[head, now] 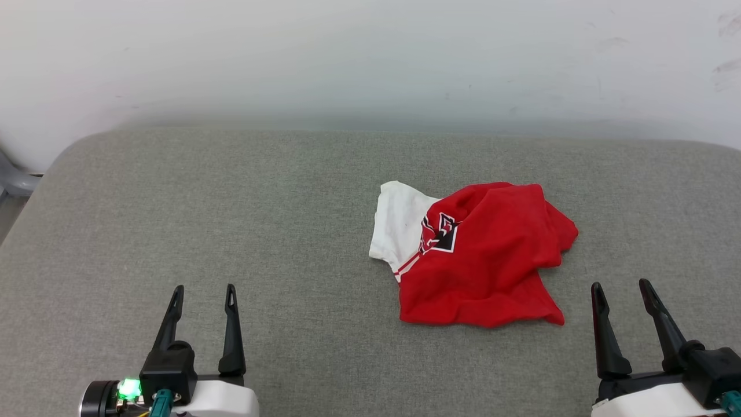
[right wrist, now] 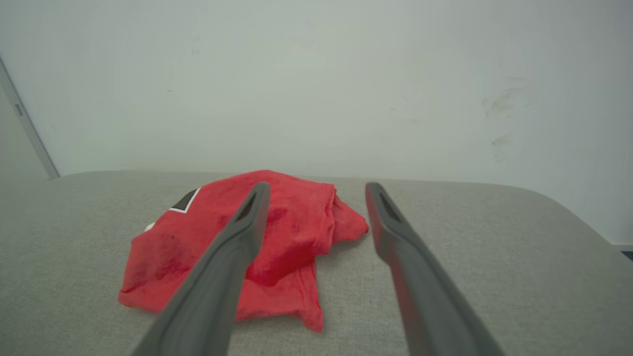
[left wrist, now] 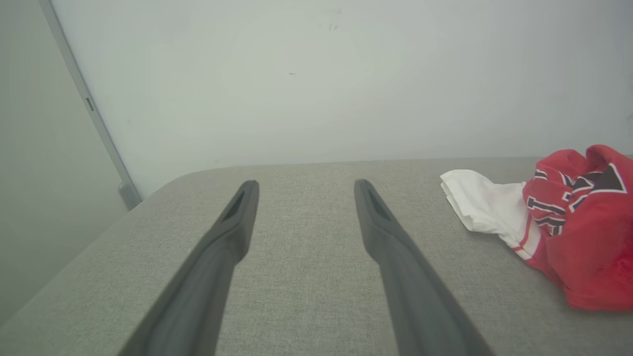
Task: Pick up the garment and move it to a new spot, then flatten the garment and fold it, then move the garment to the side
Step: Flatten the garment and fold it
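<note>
The garment [head: 480,255] lies crumpled on the grey padded table [head: 231,220], right of centre: red cloth with a white sleeve panel at its left and a patch of black, white-edged lettering. My left gripper [head: 204,289] is open at the lower left, far from the cloth, with nothing between its fingers. At the lower right my right gripper [head: 622,285] is open, just off the garment's near right corner. The left wrist view has the garment [left wrist: 568,227] at its right edge, beside the open left gripper [left wrist: 305,184]. In the right wrist view the garment [right wrist: 292,232] lies ahead, left of the open right gripper [right wrist: 317,186].
A pale wall [head: 370,58] runs right behind the table's far edge. The table's rounded far left corner [head: 75,145] drops to a grey frame piece [head: 14,179] at the left.
</note>
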Robot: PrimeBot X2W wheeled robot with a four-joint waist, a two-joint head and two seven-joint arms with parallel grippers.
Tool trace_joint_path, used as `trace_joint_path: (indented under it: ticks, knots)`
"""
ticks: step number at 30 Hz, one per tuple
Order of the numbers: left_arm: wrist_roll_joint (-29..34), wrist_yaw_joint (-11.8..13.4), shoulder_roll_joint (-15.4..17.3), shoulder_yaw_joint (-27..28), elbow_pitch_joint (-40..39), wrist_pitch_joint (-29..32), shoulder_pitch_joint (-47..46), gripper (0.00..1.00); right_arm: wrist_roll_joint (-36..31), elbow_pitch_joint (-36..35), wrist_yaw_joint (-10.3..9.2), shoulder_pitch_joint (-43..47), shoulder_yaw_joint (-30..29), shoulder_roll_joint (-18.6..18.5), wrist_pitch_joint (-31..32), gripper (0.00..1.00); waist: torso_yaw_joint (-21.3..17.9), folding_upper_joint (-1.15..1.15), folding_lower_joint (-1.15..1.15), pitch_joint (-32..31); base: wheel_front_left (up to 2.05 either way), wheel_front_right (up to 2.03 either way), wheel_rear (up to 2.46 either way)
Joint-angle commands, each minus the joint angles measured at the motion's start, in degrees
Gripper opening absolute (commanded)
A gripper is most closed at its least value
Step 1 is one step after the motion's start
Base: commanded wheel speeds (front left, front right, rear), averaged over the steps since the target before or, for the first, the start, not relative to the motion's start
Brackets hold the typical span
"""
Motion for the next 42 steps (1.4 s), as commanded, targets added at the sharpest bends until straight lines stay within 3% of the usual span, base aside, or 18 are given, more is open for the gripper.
trace_joint_path:
  ticks: [1, 10, 25, 38, 41, 42]
  knots:
    - [0.5, -0.5, -0.3, 0.4, 0.1, -0.2, 0.8, 1.00, 0.5, 0.3, -0.04, 0.6, 0.0, 0.1, -0.1, 1.00, 0.0, 0.00, 0.00, -0.1, 0.00, 0.00, 0.00]
    - [3.1, -3.5, -2.6, 3.0, 0.1, -0.2, 1.4, 1.00, 0.6, 0.9, -0.04, 0.9, 0.2, 0.1, -0.1, 1.00, 0.2, 0.00, 0.00, -0.4, 0.00, 0.00, 0.00]
    - [4.7, -6.3, -4.6, 5.4, 0.7, -0.2, 1.5, 1.00, 0.3, 0.7, -0.04, 0.2, 0.0, 0.1, -0.1, 1.00, 0.2, 0.00, 0.00, -0.2, 0.00, 0.00, 0.00]
    - [5.6, -7.5, -5.7, 5.7, 0.7, -0.2, -0.6, 1.00, -3.6, -4.1, -0.04, -11.4, -2.8, 0.0, -0.1, 1.00, 1.4, 0.00, 0.00, 1.6, 0.00, 0.00, 0.00]
    - [5.7, -7.6, -6.1, 5.3, 0.6, -0.2, -1.4, 1.00, -4.2, -3.8, -0.04, -17.1, -2.1, -3.3, -0.1, 1.00, 1.9, 0.00, 0.00, 2.7, 0.00, 0.00, 0.00]
    - [5.7, -7.6, -6.3, 5.1, 0.5, -0.2, -2.0, 1.00, -4.2, -2.4, -0.04, -21.1, -0.6, -6.0, -0.1, 1.00, 2.4, 0.00, 0.00, 3.5, 0.00, 0.00, 0.00]
